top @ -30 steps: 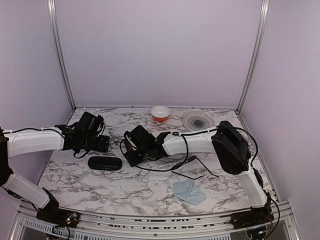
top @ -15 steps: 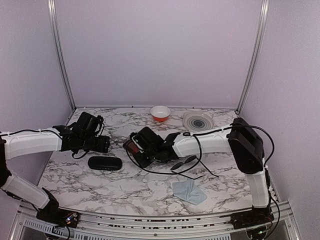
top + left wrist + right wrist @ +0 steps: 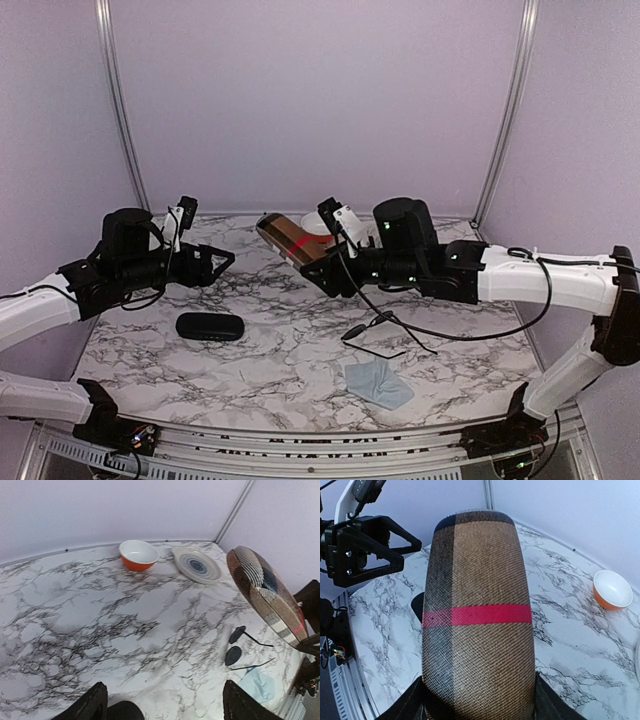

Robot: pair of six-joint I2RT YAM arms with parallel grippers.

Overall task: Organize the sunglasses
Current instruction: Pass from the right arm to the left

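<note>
The brown plaid case has been lifted off the desk, where it was lying near the middle one second ago. It is now held in the air between the right fingers, tilted, with its free end raised toward the back left. The right arm was folded low over the desk; it has been raised and is now stretched in from the right side. The left arm has been raised too, and the left fingers have been turned toward the case.
</note>
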